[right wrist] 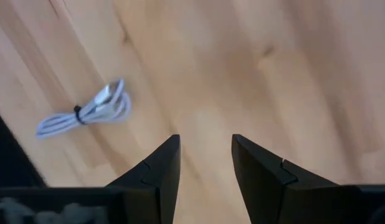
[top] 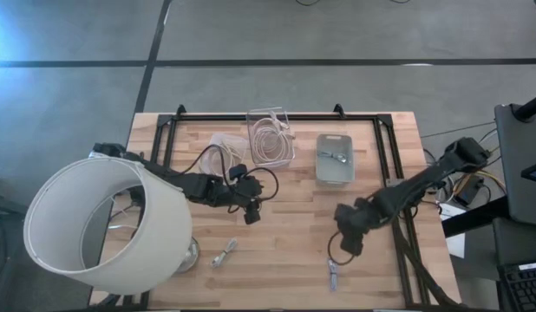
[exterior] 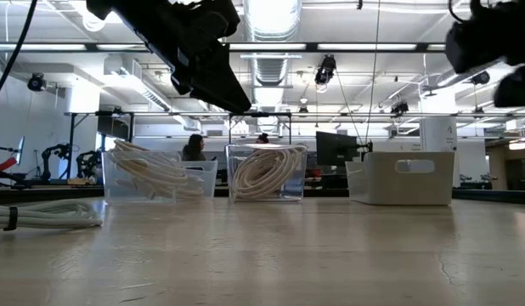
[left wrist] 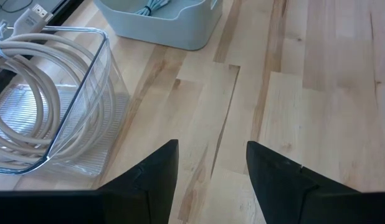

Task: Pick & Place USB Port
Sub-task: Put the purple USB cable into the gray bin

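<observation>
Hovering apart and empty, right gripper (top: 347, 247) just short of bundled USB cable (top: 333, 276) lying at table's near edge, long axis running near-to-far. Farther off, second cable (top: 225, 253); beyond, left gripper (top: 251, 214), open, then grey bin (top: 336, 176).

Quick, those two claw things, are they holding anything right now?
Left gripper: open, empty, above bare wooden table.
Right gripper: open, empty, near a small bundled white cable.
</observation>
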Tool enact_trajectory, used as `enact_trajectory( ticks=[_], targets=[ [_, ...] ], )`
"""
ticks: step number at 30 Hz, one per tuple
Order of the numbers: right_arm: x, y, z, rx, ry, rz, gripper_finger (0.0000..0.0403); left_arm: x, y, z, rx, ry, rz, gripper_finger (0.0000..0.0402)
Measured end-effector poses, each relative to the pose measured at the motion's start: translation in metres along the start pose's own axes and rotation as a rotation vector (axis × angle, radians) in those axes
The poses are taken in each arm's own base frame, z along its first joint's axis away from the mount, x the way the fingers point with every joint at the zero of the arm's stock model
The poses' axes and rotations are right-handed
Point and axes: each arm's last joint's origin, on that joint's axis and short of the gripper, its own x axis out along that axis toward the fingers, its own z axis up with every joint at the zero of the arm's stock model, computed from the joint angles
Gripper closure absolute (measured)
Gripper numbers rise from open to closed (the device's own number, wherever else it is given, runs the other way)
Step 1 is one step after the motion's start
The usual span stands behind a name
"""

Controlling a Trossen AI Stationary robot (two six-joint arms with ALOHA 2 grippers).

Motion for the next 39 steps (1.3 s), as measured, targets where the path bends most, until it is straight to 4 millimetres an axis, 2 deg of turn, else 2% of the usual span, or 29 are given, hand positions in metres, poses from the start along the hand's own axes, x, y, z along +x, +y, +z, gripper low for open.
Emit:
enact_trajectory(
  ticks=[4,9,14,21,25,33,39],
  targets=[
    [0.019,0.015,-0.001,0.115,0.05,0.04,0.0265,0.0,0.0,0.0,-0.001,0.0,-0.001,0.0209],
    [0.044,0.036,0.007,0.13,0.094,0.163,0.0261,0.0,-0.001,0.0,-0.044,0.001,-0.004,0.0209],
    [0.063,0.04,0.01,0.206,0.122,0.142,0.026,-0.001,-0.001,-0.001,-0.061,0.003,-0.007,0.0209],
    [0.079,0.044,0.009,0.256,0.169,0.131,0.0266,-0.001,-0.004,-0.002,-0.055,0.005,-0.013,0.0209],
    [0.082,0.045,0.01,0.259,0.182,0.148,0.0266,-0.001,-0.004,-0.004,-0.049,0.01,-0.013,0.0209],
    [0.062,0.049,0.011,0.244,0.125,0.22,0.0266,-0.001,-0.003,-0.006,-0.042,0.015,-0.011,0.0209],
    [0.071,0.052,0.007,0.269,0.143,0.207,0.0266,-0.001,-0.004,-0.006,-0.04,0.016,-0.012,0.0209]
  ],
)
